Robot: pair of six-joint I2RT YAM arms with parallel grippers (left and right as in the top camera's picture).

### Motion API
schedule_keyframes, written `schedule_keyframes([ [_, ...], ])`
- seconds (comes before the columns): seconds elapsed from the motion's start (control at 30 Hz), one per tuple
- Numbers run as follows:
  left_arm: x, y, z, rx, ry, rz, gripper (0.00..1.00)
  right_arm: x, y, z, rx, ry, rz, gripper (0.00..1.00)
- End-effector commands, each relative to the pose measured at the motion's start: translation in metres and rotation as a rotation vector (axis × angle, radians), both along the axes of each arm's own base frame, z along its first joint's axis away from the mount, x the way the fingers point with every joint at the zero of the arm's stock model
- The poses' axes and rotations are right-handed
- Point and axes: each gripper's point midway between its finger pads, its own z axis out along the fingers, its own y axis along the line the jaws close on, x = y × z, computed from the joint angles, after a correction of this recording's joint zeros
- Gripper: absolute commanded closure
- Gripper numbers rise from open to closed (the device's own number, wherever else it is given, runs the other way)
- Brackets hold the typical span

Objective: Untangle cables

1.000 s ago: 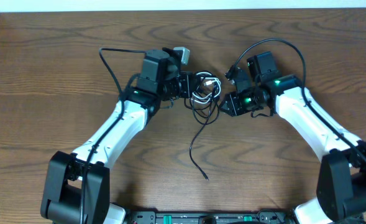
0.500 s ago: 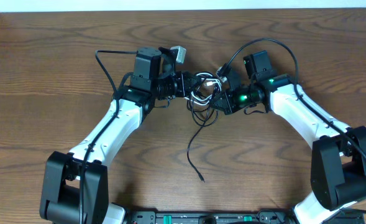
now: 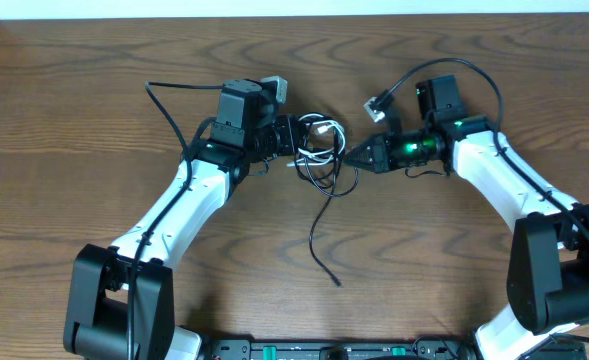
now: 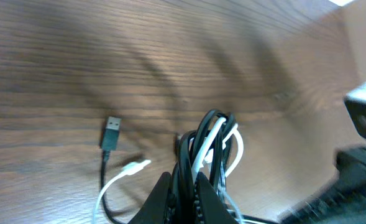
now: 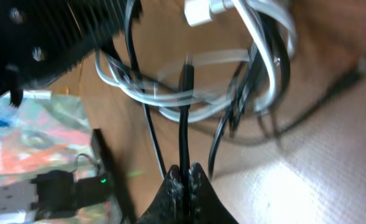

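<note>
While looking down at the middle of the bench, can see the left fingers clenched tight on the tangled bundle, with black and white loops poking up out of the pinch in the left wrist view. Also got the right fingers squeezed shut on one strand of the black cable, right beside that bundle, its long tail trailing toward the near edge. Can't miss the white cable woven through the black loops, small plug end lying near the black USB plug.

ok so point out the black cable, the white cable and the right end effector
black cable [image 3: 311,238], overhead view, its loose tail
white cable [image 4: 136,166], left wrist view, its plug tip
right end effector [image 5: 184,173], right wrist view, between its shut fingertips
</note>
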Motion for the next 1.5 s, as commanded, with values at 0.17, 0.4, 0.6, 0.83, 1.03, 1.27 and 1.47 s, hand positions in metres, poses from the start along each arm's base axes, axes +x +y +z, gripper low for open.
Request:
schedule_keyframes([
  [0.17, 0.012, 0.019, 0.007, 0.08, -0.065, 0.08, 0.93, -0.027, 0.015, 0.004, 0.03, 0.14, 0.036, 0.99],
  [0.4, 0.019, 0.029, 0.006, 0.101, -0.066, 0.161, 0.93, -0.033, 0.009, -0.01, -0.063, 0.209, -0.01, 0.99],
  [0.6, 0.008, 0.008, 0.012, 0.01, -0.04, 0.056, 0.93, 0.0, -0.013, -0.034, -0.255, 0.091, -0.138, 0.6],
  [0.83, -0.011, -0.021, 0.028, -0.138, -0.023, -0.108, 0.92, 0.008, -0.02, -0.038, -0.313, -0.037, -0.085, 0.53],
  [1.03, -0.008, -0.021, 0.037, -0.207, -0.009, -0.105, 0.92, 0.003, -0.017, -0.038, -0.309, -0.074, -0.024, 0.69],
  [1.27, -0.007, -0.017, 0.037, -0.212, -0.002, -0.089, 0.93, -0.009, 0.003, -0.033, -0.262, -0.109, 0.066, 0.71],
  [1.47, -0.007, -0.018, 0.037, -0.232, 0.022, -0.075, 0.93, -0.007, -0.001, -0.047, -0.396, -0.148, 0.056, 0.75],
])
